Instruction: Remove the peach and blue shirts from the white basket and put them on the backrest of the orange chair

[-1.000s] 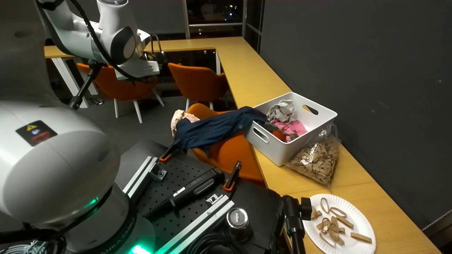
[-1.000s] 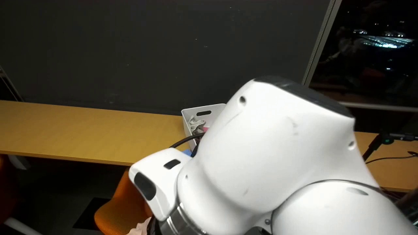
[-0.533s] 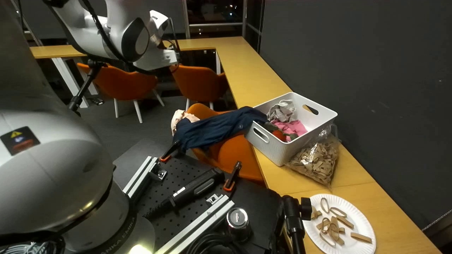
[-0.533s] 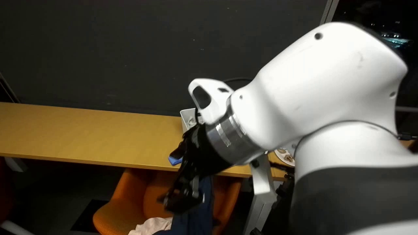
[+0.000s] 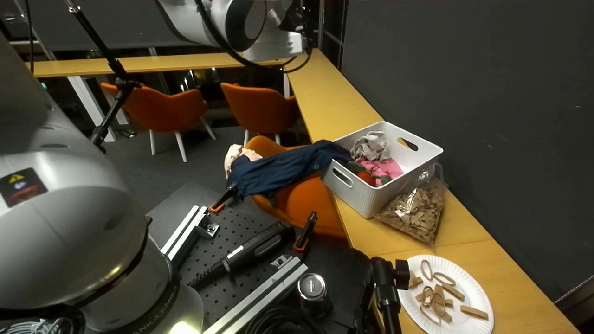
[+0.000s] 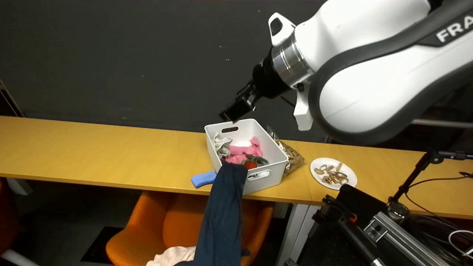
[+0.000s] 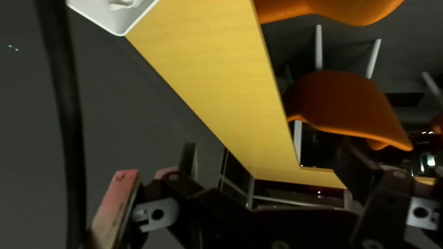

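Blue shirt (image 5: 283,168) stretches mid-frame from the orange chair (image 5: 315,206) to the white basket (image 5: 357,199) in an exterior view, the peach shirt (image 5: 235,155) at its left end. In an exterior view, the gripper (image 6: 230,115) hangs near frame centre. In the wrist view, its fingers (image 7: 188,160) stand wide apart.

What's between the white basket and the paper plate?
From the white basket to the paper plate: a clear bag of brown bits, then some tabletop. Both exterior views show this.
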`<state>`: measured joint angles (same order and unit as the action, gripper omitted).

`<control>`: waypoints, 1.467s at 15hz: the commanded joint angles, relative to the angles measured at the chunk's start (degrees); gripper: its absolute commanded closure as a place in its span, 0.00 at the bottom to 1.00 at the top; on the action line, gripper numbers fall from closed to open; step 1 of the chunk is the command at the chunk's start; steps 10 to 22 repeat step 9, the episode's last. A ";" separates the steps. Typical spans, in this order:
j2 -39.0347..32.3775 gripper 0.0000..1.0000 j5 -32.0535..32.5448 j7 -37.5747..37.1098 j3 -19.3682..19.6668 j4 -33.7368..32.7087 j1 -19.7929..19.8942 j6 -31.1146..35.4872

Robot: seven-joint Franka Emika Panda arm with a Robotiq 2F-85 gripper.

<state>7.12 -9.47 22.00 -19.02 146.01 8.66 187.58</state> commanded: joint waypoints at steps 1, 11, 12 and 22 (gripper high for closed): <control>-1.79 0.00 -0.94 0.65 10.77 -6.80 -5.48 -1.88; -6.89 0.00 -29.52 20.08 27.61 -26.34 -14.60 -27.05; -6.89 0.00 -29.52 20.08 27.61 -26.34 -14.60 -27.05; -6.89 0.00 -29.52 20.08 27.61 -26.34 -14.60 -27.05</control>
